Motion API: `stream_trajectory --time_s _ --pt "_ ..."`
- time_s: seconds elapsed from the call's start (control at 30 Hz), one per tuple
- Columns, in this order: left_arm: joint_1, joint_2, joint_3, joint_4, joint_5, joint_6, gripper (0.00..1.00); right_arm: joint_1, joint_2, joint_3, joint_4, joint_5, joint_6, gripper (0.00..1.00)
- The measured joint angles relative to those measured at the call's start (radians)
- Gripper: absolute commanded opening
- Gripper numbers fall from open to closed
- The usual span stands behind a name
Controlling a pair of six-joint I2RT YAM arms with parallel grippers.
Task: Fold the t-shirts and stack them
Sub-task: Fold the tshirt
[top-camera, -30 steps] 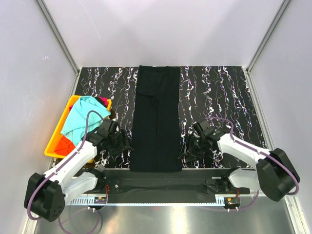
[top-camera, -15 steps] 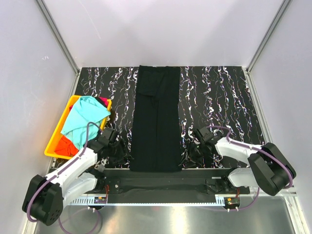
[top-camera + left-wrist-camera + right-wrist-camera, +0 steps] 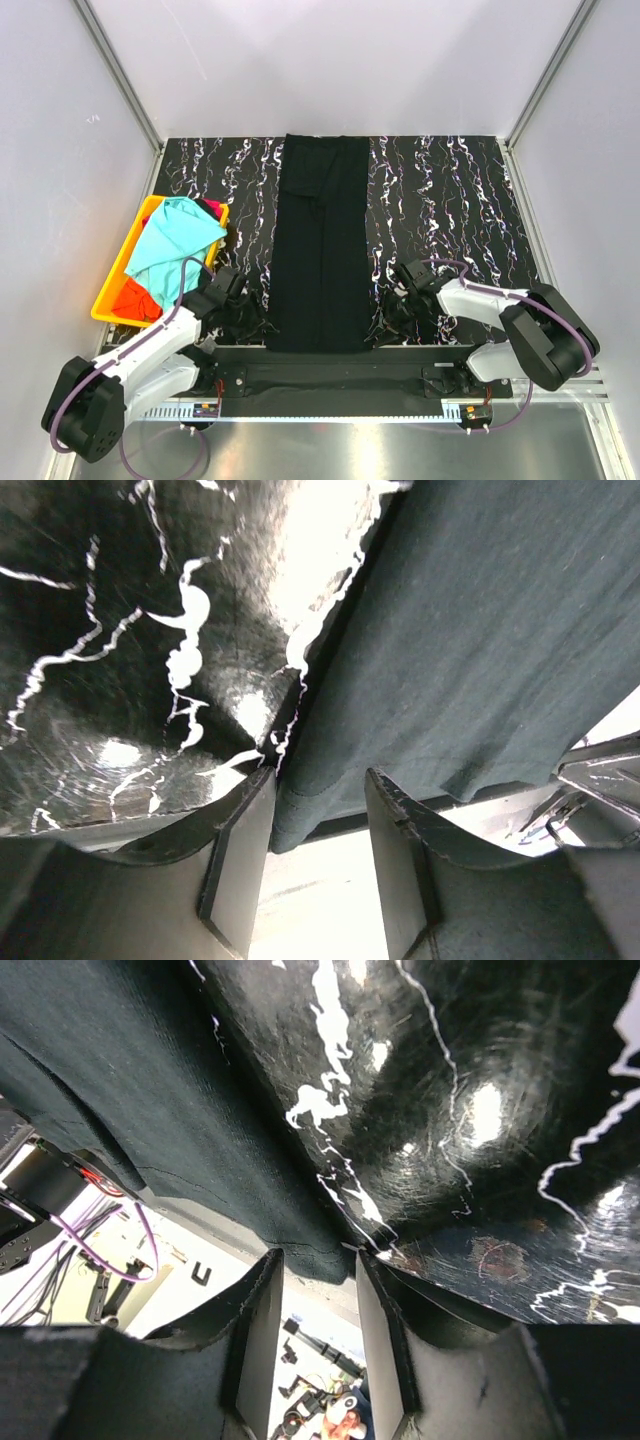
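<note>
A large black t-shirt (image 3: 322,240), folded into a long narrow strip, lies down the middle of the mat, its near hem at the table's front edge. My left gripper (image 3: 245,318) is open at the shirt's near left corner. In the left wrist view the hem corner (image 3: 300,805) lies between the tips of this gripper (image 3: 318,790). My right gripper (image 3: 392,308) is open at the near right corner. In the right wrist view the cloth edge (image 3: 315,1250) sits between the tips of this gripper (image 3: 312,1265). A turquoise shirt (image 3: 172,238) and an orange-red shirt (image 3: 132,298) lie in the bin.
A yellow plastic bin (image 3: 104,315) stands at the left edge of the black marbled mat (image 3: 440,200). Grey walls close in the back and both sides. A metal rail (image 3: 330,360) with the arm bases runs along the front edge.
Both grippers have moved nearer and lower, closing in on the black shirt's two near corners. The shirt has not moved.
</note>
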Motion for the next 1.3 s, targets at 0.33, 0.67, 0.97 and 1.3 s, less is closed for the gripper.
stream_trajectory --time_s 0.33,0.67,0.97,1.3 --pt "-0.027 0.002 -0.014 -0.006 -0.007 -0.038 0.23 0.000 0.013 -0.005 0.025 0.000 -0.005 0.30" --pt "-0.028 -0.006 -0.019 -0.005 0.006 -0.030 0.00 0.000 0.036 -0.018 0.075 -0.009 0.006 0.00" --pt "-0.037 -0.064 -0.032 -0.027 0.068 0.013 0.00 0.000 -0.243 -0.158 0.058 -0.018 0.103 0.00" --pt "-0.085 -0.076 0.058 -0.074 0.135 0.052 0.00 0.001 -0.523 -0.172 -0.087 0.011 0.208 0.00"
